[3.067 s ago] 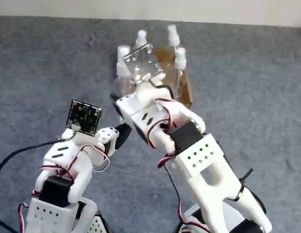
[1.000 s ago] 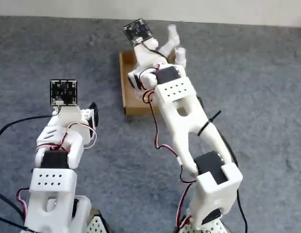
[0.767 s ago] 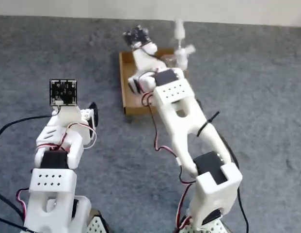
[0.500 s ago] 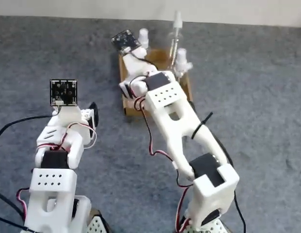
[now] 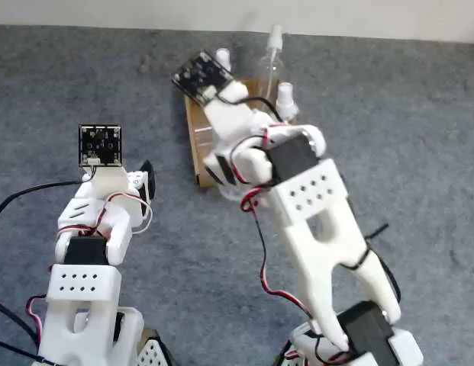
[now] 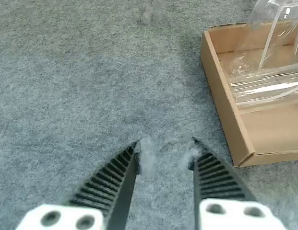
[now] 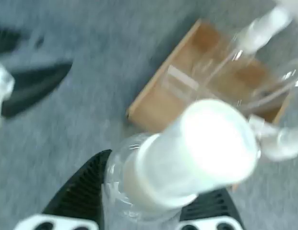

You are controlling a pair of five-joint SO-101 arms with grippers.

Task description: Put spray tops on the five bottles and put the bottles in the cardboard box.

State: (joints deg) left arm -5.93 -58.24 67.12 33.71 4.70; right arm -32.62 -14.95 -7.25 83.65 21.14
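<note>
The cardboard box (image 5: 193,136) lies at the far middle of the grey carpet, also seen as the box (image 6: 224,106) and the box (image 7: 158,103). Clear bottles with white spray tops (image 5: 285,96) stand in it, and one bottle (image 6: 266,86) lies flat. My right gripper (image 5: 230,181) hangs over the box's near edge, shut on a clear bottle (image 7: 134,177) whose white spray top (image 7: 206,146) points at the wrist camera. The black fingers (image 7: 84,187) flank the bottle's body. To the left of the box, my left gripper (image 6: 165,151) is low over the carpet, open and holding nothing.
A pale wall strip (image 5: 374,15) borders the far side of the carpet. Bare carpet (image 5: 420,152) spreads right of the box and also on the far left. The left gripper's dark fingers (image 7: 36,86) show beyond the held bottle.
The right arm has drawn back from deep over the box to its near edge, its wrist turned. The bottles in the box have shifted. The left arm has stayed put over the last second.
</note>
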